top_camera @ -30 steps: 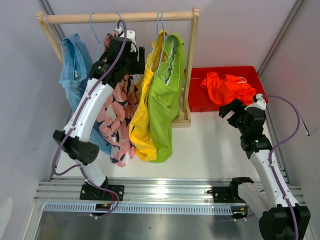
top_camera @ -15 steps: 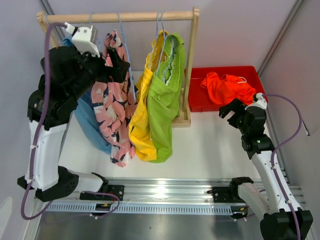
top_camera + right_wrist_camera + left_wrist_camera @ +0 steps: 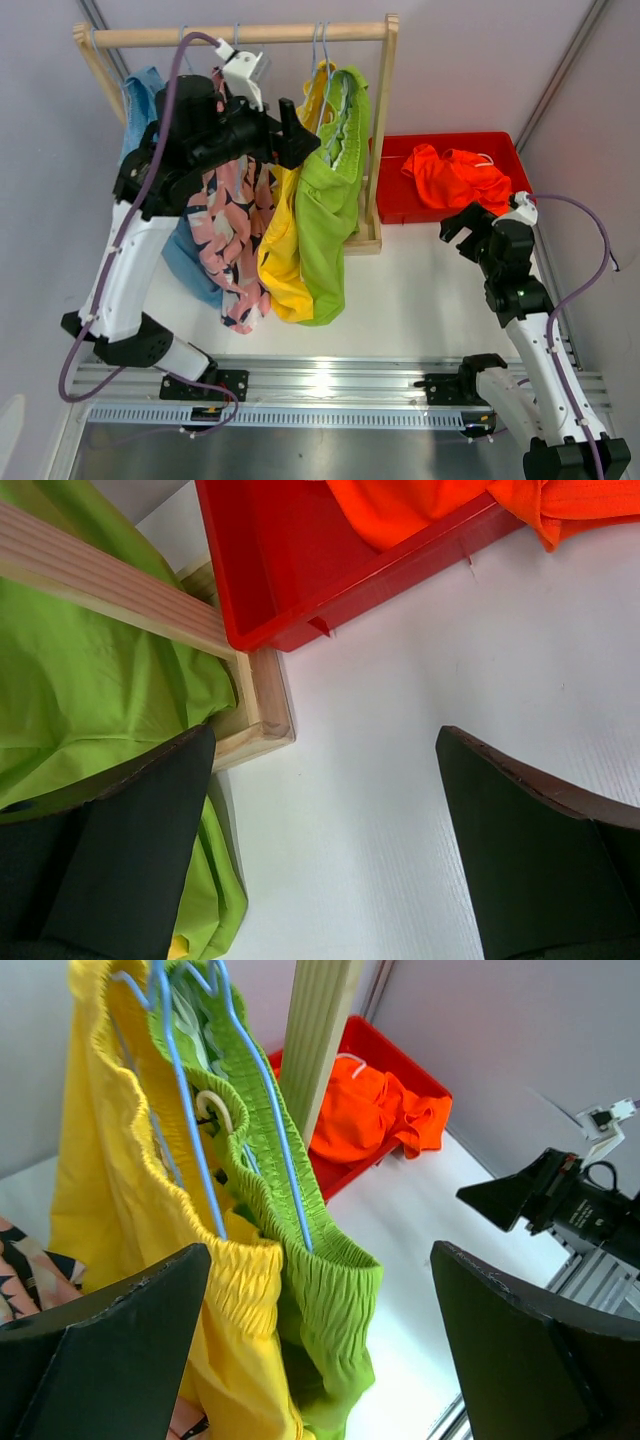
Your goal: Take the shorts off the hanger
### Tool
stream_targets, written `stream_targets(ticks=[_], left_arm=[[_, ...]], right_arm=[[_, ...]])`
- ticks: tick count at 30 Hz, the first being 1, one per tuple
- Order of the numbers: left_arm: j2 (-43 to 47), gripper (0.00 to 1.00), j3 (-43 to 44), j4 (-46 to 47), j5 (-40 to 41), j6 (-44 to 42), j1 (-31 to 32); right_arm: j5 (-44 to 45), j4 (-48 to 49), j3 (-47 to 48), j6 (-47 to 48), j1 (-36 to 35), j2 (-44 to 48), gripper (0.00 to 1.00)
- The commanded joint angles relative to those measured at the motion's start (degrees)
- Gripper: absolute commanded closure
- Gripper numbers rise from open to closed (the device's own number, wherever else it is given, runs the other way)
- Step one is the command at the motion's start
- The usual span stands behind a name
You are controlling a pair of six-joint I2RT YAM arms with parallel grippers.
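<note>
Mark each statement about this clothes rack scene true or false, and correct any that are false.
1. The orange shorts lie in the red bin. True.
2. The left gripper is shut on the yellow shorts. False: its fingers are spread wide, facing the yellow and lime green shorts, and it holds nothing.
3. The lime green shorts hang on a blue hanger. True.
4. The right gripper holds the pink shorts. False: it is open and empty above the table beside the red bin, and the pink shorts hang on the wooden rack.
</note>
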State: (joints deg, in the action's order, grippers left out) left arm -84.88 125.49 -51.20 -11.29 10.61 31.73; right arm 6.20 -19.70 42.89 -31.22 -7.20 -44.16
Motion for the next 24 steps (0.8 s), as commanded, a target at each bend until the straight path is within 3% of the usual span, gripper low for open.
stream_targets(ticks=[1, 19, 24], left_arm=[[-1.9, 0.02, 3.1, 2.7, -1.4, 1.4, 1.4], [-9.3, 0.06, 3.9, 5.8, 6.4, 1.6, 3.9], [-11.9, 0.18, 4.4, 5.9, 10.9, 1.4, 4.0]], right_arm=[[2.1, -0.5, 0.8, 1.1, -0.3, 1.4, 0.01], [3.0, -0.2, -1.8, 3.0, 0.3, 2.7, 0.01], [2.7, 0.2, -2.1, 3.1, 0.3, 2.8, 0.01]])
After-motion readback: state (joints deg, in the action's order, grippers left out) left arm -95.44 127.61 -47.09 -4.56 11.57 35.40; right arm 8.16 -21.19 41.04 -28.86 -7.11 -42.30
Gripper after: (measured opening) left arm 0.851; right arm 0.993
